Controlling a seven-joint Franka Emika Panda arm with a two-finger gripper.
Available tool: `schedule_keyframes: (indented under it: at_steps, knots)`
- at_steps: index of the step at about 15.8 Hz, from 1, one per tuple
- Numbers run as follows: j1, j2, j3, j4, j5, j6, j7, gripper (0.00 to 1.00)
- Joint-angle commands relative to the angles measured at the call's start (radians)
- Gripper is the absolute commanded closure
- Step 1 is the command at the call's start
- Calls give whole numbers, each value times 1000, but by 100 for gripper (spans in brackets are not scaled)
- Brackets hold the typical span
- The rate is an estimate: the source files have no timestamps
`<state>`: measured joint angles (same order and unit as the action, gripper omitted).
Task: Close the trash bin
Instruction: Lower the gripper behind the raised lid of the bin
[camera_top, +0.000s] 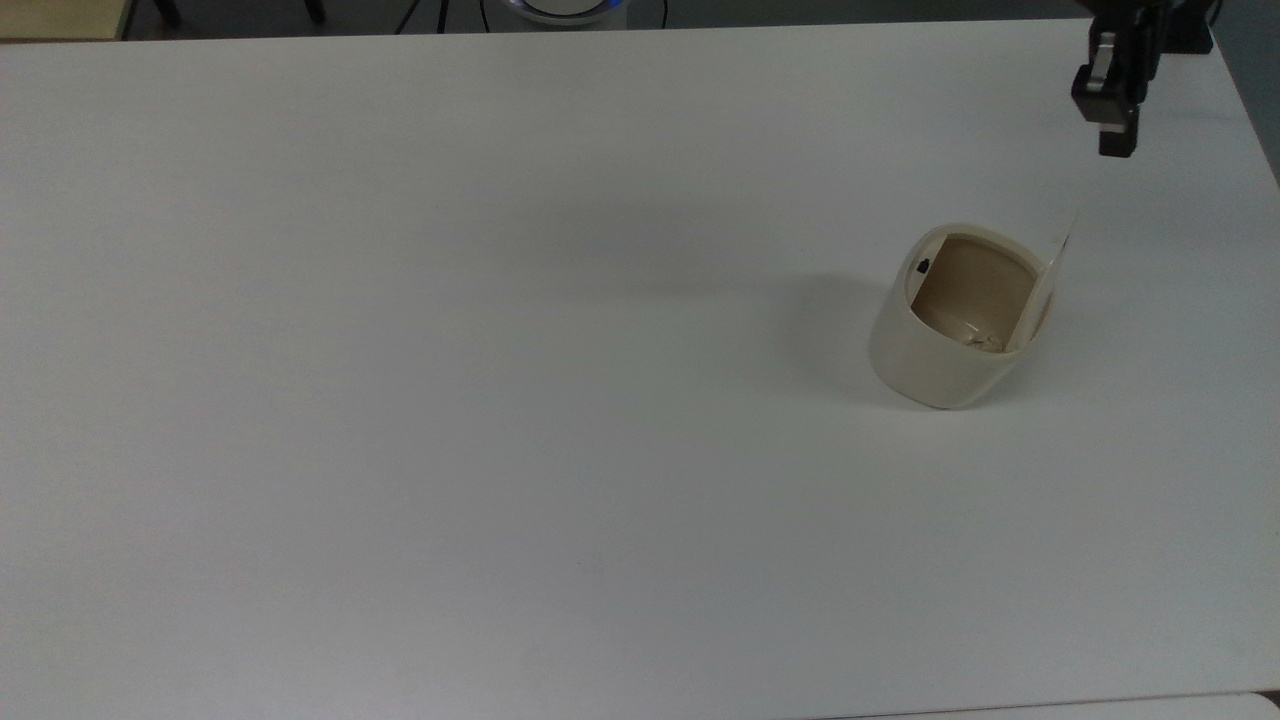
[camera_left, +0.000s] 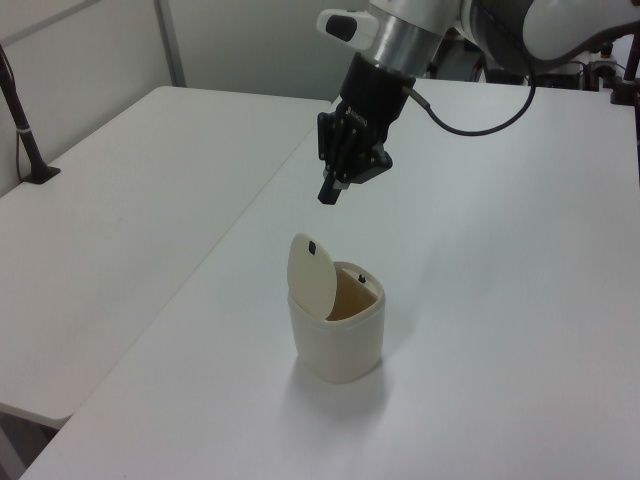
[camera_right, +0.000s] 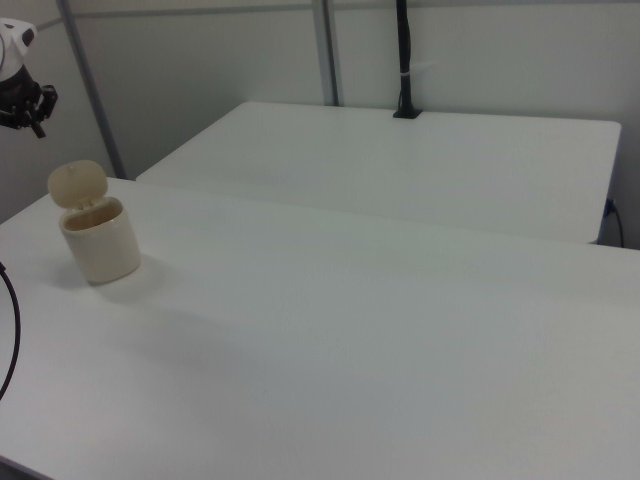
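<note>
The trash bin (camera_top: 930, 365) is a small cream-white tub standing on the white table (camera_top: 500, 400), with a brownish inside and a black button (camera_top: 922, 266) at its rim. Its thin lid (camera_top: 1048, 280) stands upright, hinged at the top view's right side of the rim. My gripper (camera_top: 1116, 142) hangs shut and holds nothing, up and to the right of the lid in the top view. In the left view the gripper (camera_left: 328, 194) hovers above the raised lid (camera_left: 312, 275), apart from it. The right view has the bin (camera_right: 100, 245) at far left, the gripper (camera_right: 38, 125) above it.
A second white table (camera_left: 120, 200) adjoins on the left view's left, carrying a black clamped post (camera_left: 25, 130). A black clamp (camera_top: 1185, 30) sits at the top view's far right corner, near the gripper. The table's right edge (camera_top: 1262, 150) runs close by.
</note>
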<state>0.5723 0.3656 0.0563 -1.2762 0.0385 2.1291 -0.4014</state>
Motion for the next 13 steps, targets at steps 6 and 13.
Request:
schedule_keyframes:
  at_steps: [6, 13]
  knots:
    - [21, 136, -23, 77, 6, 126, 46, 100]
    - [34, 158, -53, 74, 7, 132, 56, 100]
